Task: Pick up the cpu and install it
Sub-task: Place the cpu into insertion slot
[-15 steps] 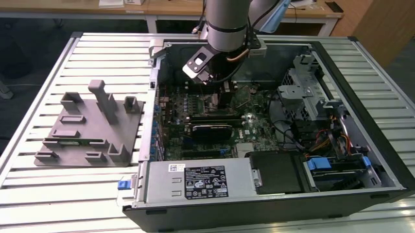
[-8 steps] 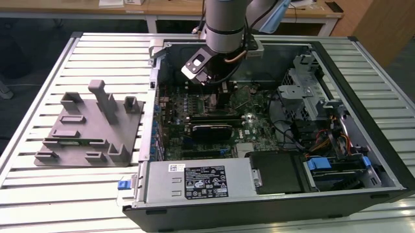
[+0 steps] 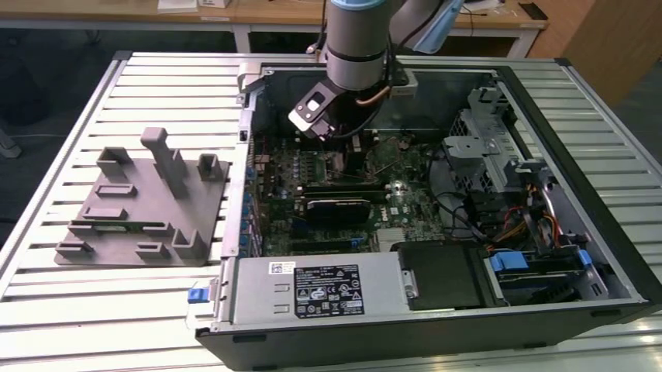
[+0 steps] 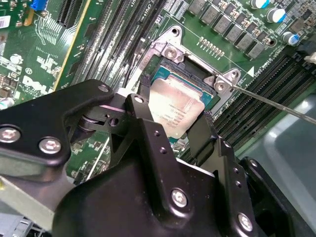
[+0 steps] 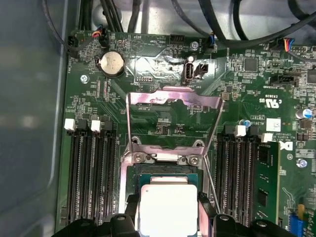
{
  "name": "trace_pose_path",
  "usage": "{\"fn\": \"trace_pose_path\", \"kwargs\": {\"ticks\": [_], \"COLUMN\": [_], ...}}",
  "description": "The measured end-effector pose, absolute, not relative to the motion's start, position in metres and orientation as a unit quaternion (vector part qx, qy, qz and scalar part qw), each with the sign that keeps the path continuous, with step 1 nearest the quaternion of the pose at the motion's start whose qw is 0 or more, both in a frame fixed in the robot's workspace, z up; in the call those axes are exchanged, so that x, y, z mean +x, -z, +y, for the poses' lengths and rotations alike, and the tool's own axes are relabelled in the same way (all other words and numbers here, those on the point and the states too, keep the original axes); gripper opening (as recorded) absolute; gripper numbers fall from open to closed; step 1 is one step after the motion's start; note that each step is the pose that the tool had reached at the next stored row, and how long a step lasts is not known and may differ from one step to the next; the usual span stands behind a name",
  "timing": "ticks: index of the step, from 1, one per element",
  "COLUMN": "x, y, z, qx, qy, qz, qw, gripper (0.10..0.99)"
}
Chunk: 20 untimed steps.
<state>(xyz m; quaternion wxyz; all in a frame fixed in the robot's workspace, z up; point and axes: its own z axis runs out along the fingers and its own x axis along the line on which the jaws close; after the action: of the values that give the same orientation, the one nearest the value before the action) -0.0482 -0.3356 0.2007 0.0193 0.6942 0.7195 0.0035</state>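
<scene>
A silver slatted metal worktop (image 3: 62, 310) fronts a wooden desk (image 3: 259, 15) beyond its far edge. Toward the exterior view's left edge stands a grey plastic fixture block (image 3: 139, 209). Right of it lies an open black computer case (image 3: 414, 337), with the grey robot arm (image 3: 357, 39) reaching in. In both wrist views the black jaws are clenched on the sides of the silver-topped square cpu (image 4: 175, 106) (image 5: 165, 207), over the metal-framed socket (image 4: 168, 54). Whether it is seated there is unclear.

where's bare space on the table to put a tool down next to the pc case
Bare slatted table borders the grey fixture on its near and far sides, and runs along the exterior view's right of the case. Inside the case it is crowded: the gripper holds the cpu at the socket.
</scene>
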Motion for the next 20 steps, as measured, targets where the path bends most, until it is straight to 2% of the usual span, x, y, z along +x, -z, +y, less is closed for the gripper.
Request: {"fn": "trace_pose_path", "kwargs": {"ticks": [20], "x": [-0.0484], "y": [-0.1910], "z": [-0.3356], "qx": [0.695], "qy": [-0.004], "qz": [0.719], "qw": [0.018], "gripper": [0.545]}}
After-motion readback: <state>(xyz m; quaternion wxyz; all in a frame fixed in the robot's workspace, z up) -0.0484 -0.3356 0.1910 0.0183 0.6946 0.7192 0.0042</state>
